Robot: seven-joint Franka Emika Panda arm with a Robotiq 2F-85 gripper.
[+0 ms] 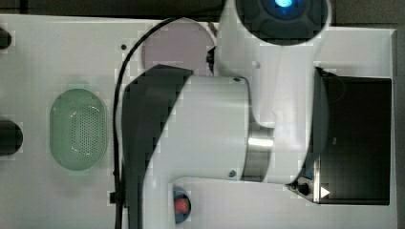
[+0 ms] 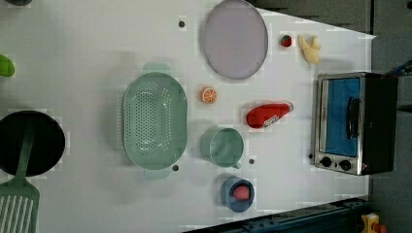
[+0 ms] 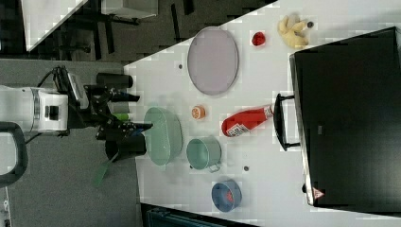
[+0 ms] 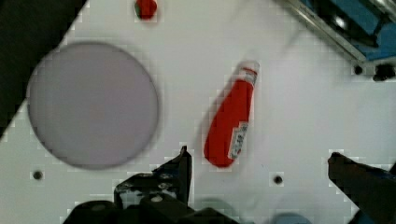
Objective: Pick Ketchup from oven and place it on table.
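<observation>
ketchup [image 4: 229, 122] lies flat on the table [image 2: 87, 58], just ahead of the gripper [image 4: 259, 168], whose jaws stand spread wide with nothing between them; one fingertip [image 4: 184, 161] sits close beside the bottle's base, apart from it, and the other fingertip [image 4: 343, 165] is well off to the far side. the bottle's cap points away from the gripper toward the oven [image 2: 352, 124], which stands shut beyond it, blue glass door closed behind its dark handle. a white label with red print runs along the bottle near its base; the writing cannot be read. in the right view the gripper [image 3: 142, 120] hangs well apart from the table, on the right view's left, and the green colander [image 2: 154, 120] is empty. beside the colander, the green cup [image 2: 222, 147] is empty too, and the blue bowl [image 2: 237, 194] holds one red strawberry [image 2: 241, 192]. the grey plate [image 2: 235, 39] beside the ketchup carries nothing. a red-and-white warning triangle [image 3: 318, 193] marks the oven's top near one corner.
</observation>
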